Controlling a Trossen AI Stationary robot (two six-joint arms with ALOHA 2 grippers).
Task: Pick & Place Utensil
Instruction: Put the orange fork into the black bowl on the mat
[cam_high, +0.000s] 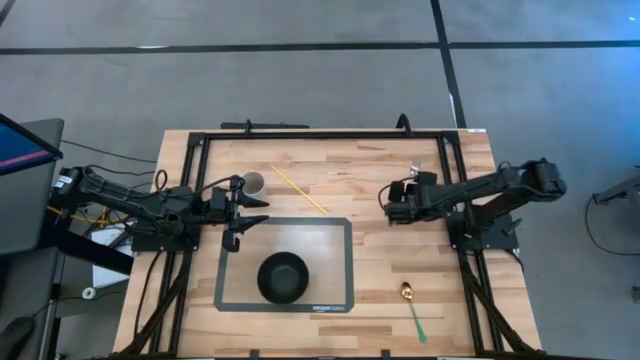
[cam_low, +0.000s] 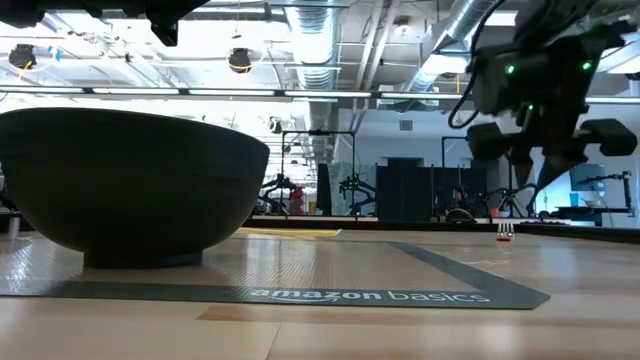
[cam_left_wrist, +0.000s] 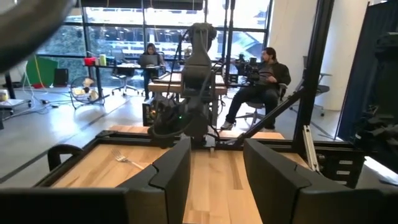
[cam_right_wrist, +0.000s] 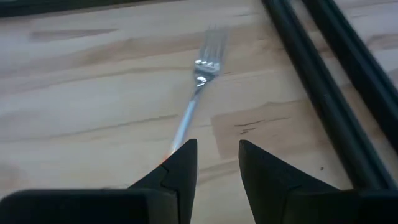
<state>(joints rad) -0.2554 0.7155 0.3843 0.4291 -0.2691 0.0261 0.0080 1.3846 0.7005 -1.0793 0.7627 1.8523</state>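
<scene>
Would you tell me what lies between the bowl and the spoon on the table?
In the high view, only the mat's right edge and bare wood lie between the bowl and the spoon; no other object sits there.

Black bowl (cam_high: 282, 277), grey-edged mat (cam_high: 347, 262), green-handled spoon (cam_high: 412, 308), silver fork (cam_right_wrist: 198, 93)

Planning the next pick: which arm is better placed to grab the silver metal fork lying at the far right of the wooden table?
The right arm, likely. Its right gripper hovers open right over the silver metal fork. The left gripper, also open, waits across the table beside the black bowl's grey mat.
</scene>
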